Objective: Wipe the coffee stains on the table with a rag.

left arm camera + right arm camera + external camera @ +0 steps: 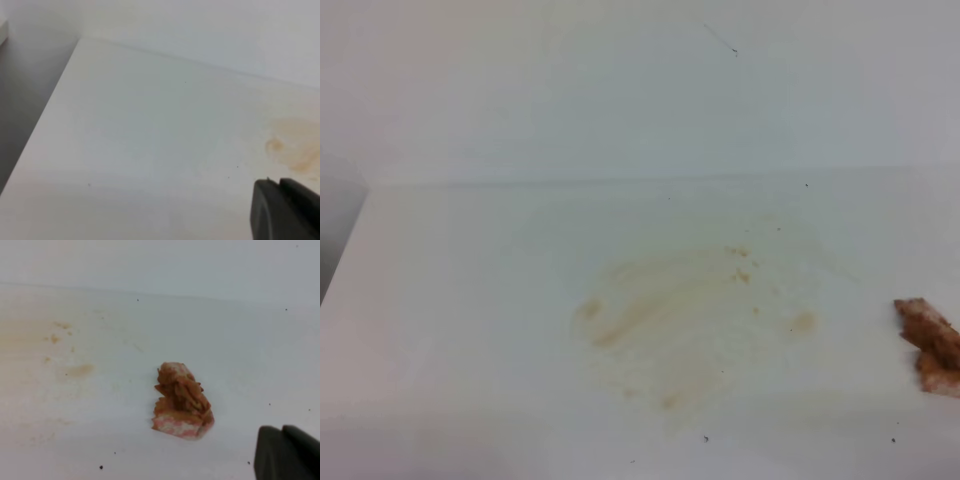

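1 rag (182, 401) lies crumpled on the white table (470, 300), at the right edge of the high view, well apart from the coffee stains (690, 320). Its long axis runs toward the far wall. Right fingers (287, 452) closed, holding nothing. Left fingers (285, 210): cannot tell.
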Tool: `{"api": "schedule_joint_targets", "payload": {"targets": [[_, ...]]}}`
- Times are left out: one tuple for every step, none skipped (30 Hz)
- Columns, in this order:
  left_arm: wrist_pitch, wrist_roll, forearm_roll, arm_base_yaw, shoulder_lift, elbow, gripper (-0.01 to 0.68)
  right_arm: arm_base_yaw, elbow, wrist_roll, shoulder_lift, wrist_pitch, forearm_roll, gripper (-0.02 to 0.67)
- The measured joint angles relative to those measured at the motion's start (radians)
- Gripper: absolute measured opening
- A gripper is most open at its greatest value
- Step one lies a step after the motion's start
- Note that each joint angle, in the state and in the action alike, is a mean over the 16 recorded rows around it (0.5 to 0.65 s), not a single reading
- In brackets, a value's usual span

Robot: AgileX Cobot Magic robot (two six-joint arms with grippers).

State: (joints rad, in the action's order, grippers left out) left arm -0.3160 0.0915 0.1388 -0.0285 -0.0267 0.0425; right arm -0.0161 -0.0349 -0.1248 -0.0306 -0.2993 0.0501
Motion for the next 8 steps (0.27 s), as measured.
{"api": "schedule_joint_targets", "payload": {"targets": [[0.000, 0.000, 0.000, 0.000, 0.000, 0.000, -0.003, 0.000, 0.000, 0.000, 0.000, 0.000, 0.000, -0.003], [0.000, 0.000, 0.000, 0.000, 0.000, 0.000, -0.003, 0.000, 0.000, 0.000, 0.000, 0.000, 0.000, -0.003], [0.000, 0.000, 0.000, 0.000, 0.000, 0.000, -0.003, 0.000, 0.000, 0.000, 0.000, 0.000, 0.000, -0.003], [0.000, 0.000, 0.000, 0.000, 0.000, 0.000, -0.003, 0.000, 0.000, 0.000, 0.000, 0.000, 0.000, -0.003], [0.000, 0.000, 0.000, 0.000, 0.000, 0.000, -0.003, 0.000, 0.000, 0.000, 0.000, 0.000, 0.000, -0.003], [0.000, 0.000, 0.000, 0.000, 0.000, 0.000, -0.003, 0.000, 0.000, 0.000, 0.000, 0.000, 0.000, -0.003], [0.001, 0.000, 0.000, 0.000, 0.000, 0.000, -0.003, 0.000, 0.000, 0.000, 0.000, 0.000, 0.000, -0.003], [0.001, 0.000, 0.000, 0.000, 0.000, 0.000, -0.003, 0.000, 0.000, 0.000, 0.000, 0.000, 0.000, -0.003]]}}
